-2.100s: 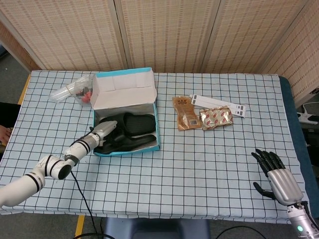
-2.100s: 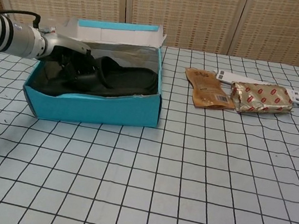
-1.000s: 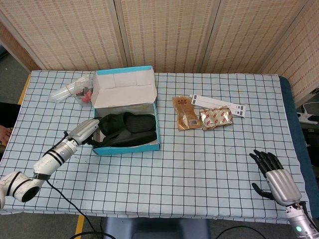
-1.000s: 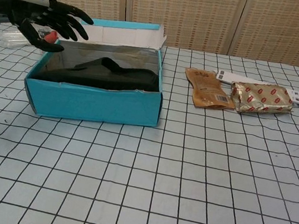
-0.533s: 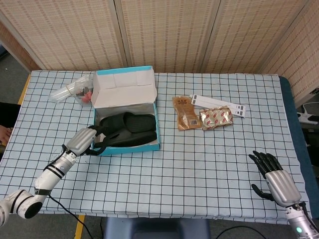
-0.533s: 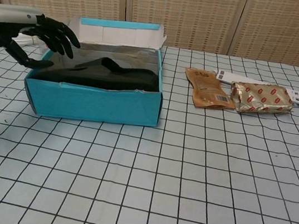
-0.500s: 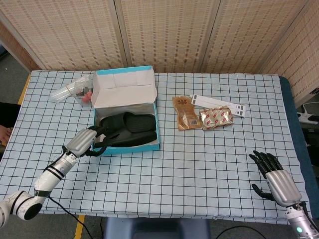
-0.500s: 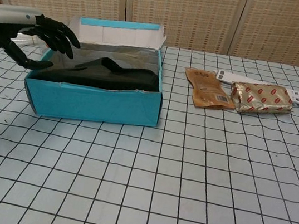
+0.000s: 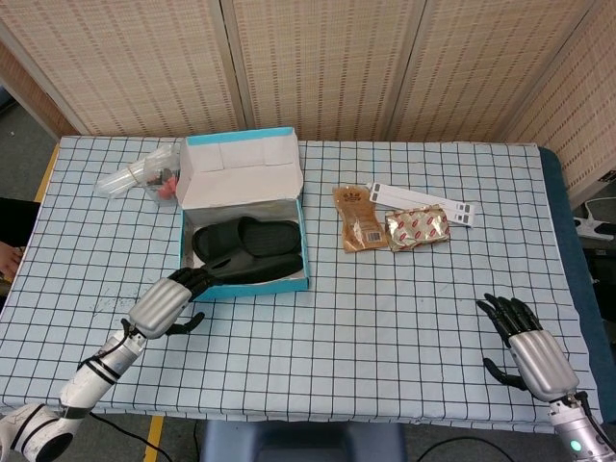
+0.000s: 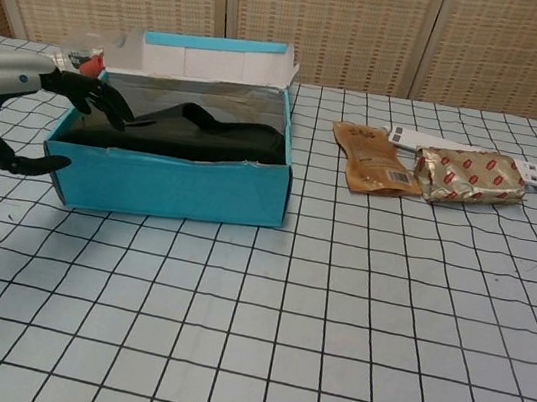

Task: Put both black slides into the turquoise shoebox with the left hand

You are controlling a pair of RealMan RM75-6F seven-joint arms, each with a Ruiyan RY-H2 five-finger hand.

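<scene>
With its dark fingers [image 9: 192,280] spread and holding nothing, the silver left hand [image 9: 164,306] hangs just outside the near-left corner of the open turquoise cardboard shoebox [image 9: 248,285].
Both black rubber slides [image 9: 245,249] lie inside that shoebox; the silver right hand [image 9: 527,348], fingers apart and empty, sits well apart to its right.

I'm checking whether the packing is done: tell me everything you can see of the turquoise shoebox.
The turquoise shoebox is cardboard, with turquoise outer walls and a pale inside. Its hinged lid stands open at the far side, white underside showing. Both black slides lie inside, side by side. It sits on the checked tablecloth. The left robot hand hovers beside its near-left corner, holding nothing.
</scene>
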